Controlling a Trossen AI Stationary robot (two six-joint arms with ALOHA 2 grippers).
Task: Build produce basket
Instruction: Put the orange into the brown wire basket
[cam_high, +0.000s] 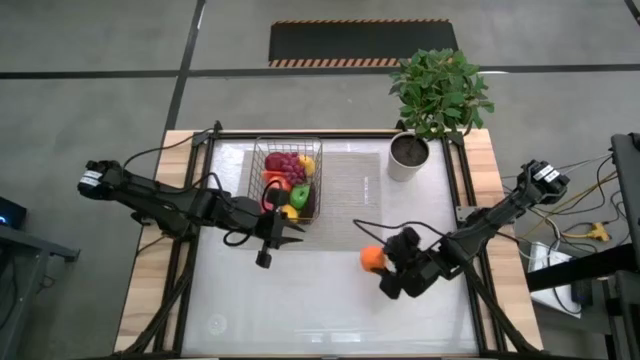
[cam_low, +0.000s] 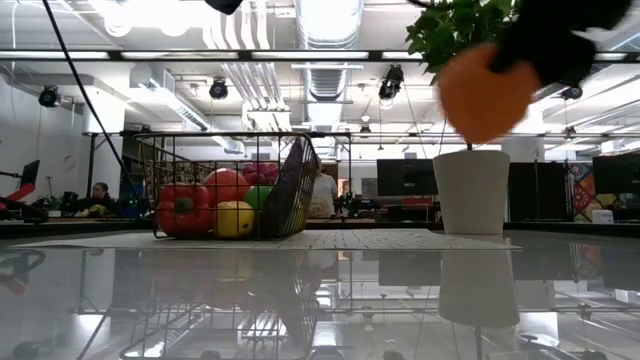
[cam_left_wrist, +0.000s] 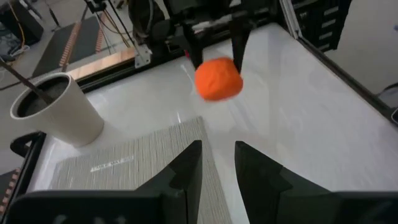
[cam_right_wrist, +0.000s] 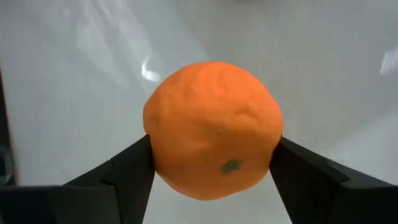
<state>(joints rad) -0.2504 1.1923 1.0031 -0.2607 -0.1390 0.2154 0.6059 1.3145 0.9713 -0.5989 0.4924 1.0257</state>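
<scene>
The left end effector (cam_high: 268, 243) hangs just beside the basket (cam_high: 286, 178), fingers nearly together, holding nothing. In the basket lies produce (cam_low: 215, 205): red, yellow, green, purple. Right of it, the right end effector (cam_high: 383, 260) is clamped on the orange (cam_high: 372, 259), lifted off the glossy white surface (cam_high: 300, 300). A potted plant (cam_high: 420, 110) stands behind; an office-like hall lies beyond.

Lab: exposed ceiling ducts (cam_low: 250, 80), monitors (cam_low: 405, 177).
</scene>
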